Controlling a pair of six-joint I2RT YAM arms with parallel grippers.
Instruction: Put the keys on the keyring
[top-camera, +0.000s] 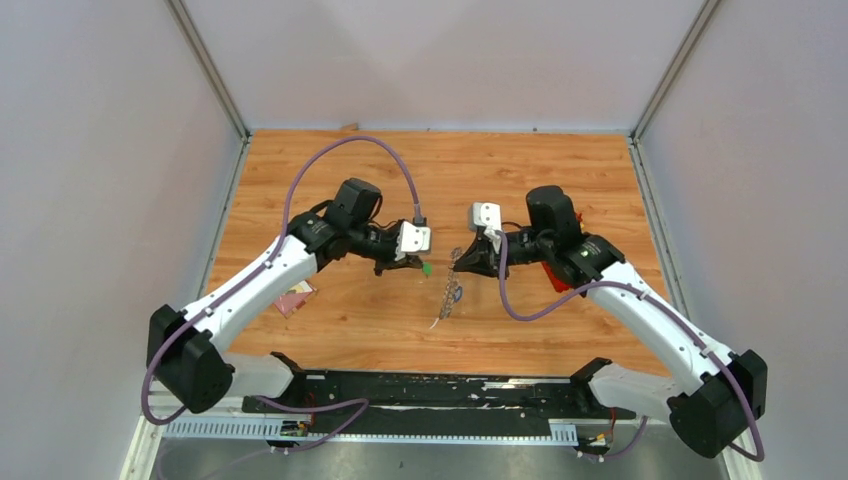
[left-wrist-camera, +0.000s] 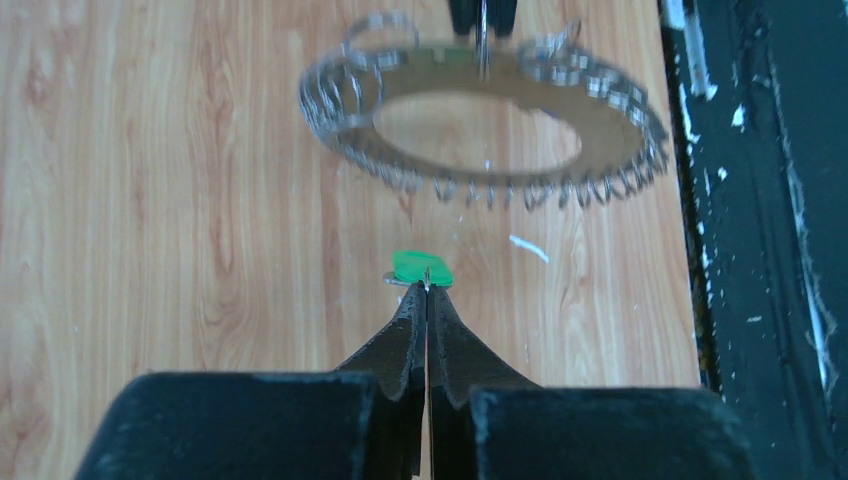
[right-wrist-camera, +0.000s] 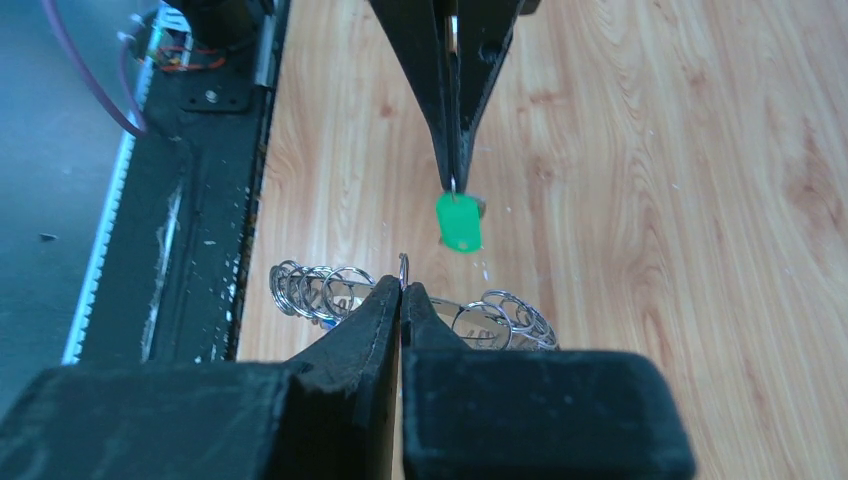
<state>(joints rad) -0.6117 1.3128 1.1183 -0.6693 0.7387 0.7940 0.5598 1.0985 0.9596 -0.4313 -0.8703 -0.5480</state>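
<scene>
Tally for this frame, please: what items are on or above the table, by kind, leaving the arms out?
green key: 1
keyring: 1
pink card: 1
red object, partly hidden: 1
Total: 4
Not counted: a blue fleck among the rings, too small to identify.

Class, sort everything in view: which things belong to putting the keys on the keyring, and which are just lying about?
Part of the job: green key, pinched in the left gripper; keyring, held by the right gripper.
Lying about: pink card; red block.
</scene>
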